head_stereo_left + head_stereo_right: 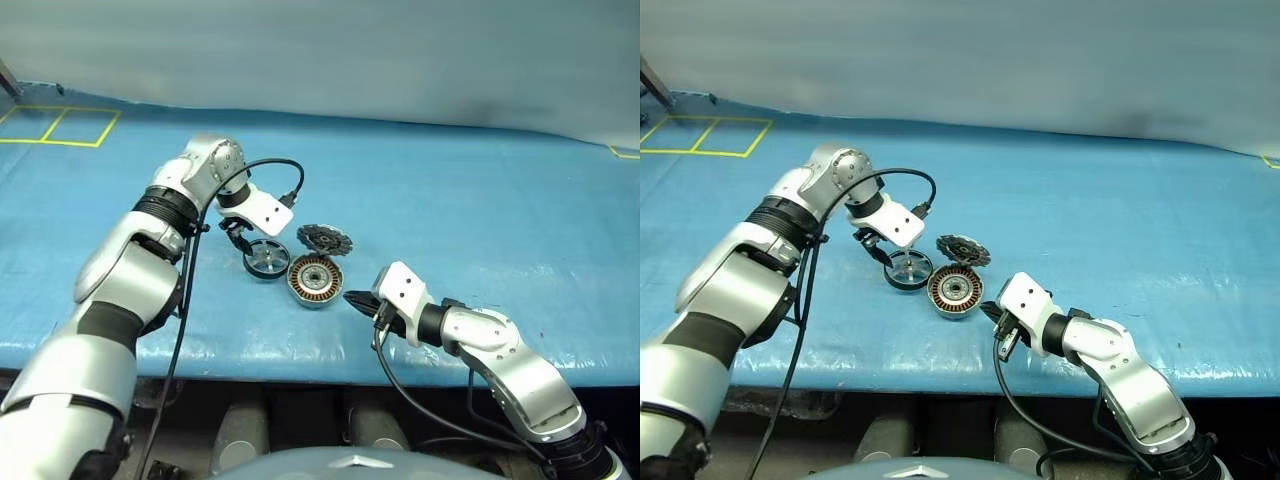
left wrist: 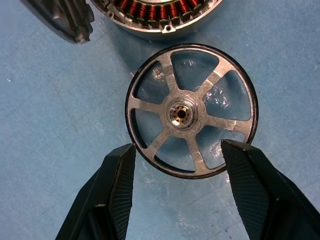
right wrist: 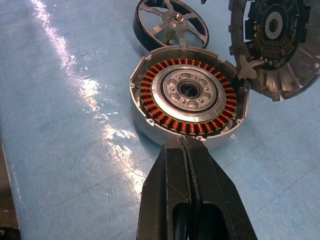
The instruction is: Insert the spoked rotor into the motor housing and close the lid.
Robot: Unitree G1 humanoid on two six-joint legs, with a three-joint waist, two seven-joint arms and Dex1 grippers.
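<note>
Left tool (image 2: 177, 192) open astride spoked rotor (image 2: 191, 110); right tool (image 3: 189, 145) shut, empty, beside motor housing (image 3: 189, 95) | risk: thin rim probably slips sideways on closing

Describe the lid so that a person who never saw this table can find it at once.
On the blue table, three round metal parts lie close together between the two grippers. The lid is the one farthest from the robot, leaning tilted against the housing. Unlike the open-spoked rotor and the copper-wound housing, it is a grey disc with a notched edge.
</note>
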